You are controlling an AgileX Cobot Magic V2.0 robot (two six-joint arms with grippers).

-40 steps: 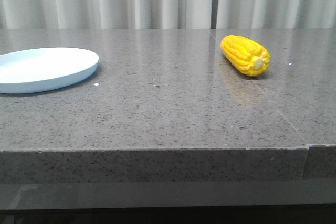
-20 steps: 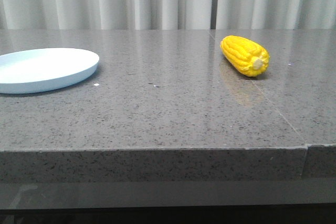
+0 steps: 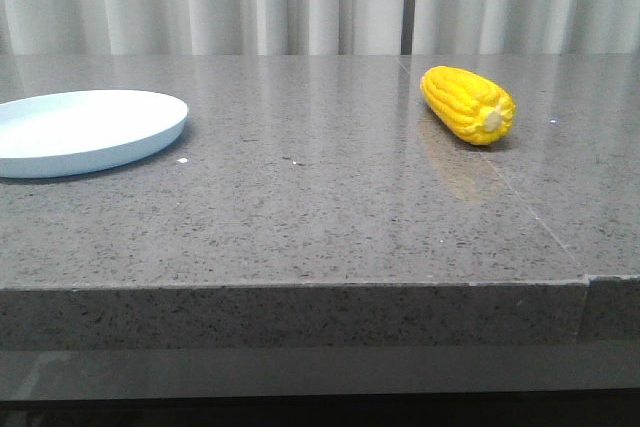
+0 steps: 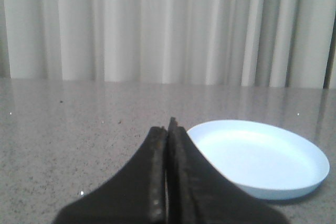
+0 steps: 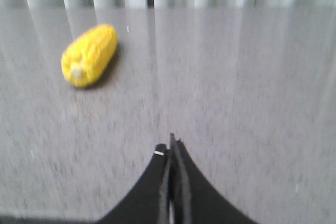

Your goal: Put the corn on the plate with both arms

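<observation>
Corn [image 3: 468,105] lies on the grey worktop [image 3: 300,217], over on the right side, far from the pale blue plate [image 3: 85,131] on the left. Both pincers are shut tight and hold nothing. The right pincer [image 5: 171,142] sits well back from the corn, not touching it. The left pincer [image 4: 169,128] is well back from the plate and nowhere near the corn.
</observation>
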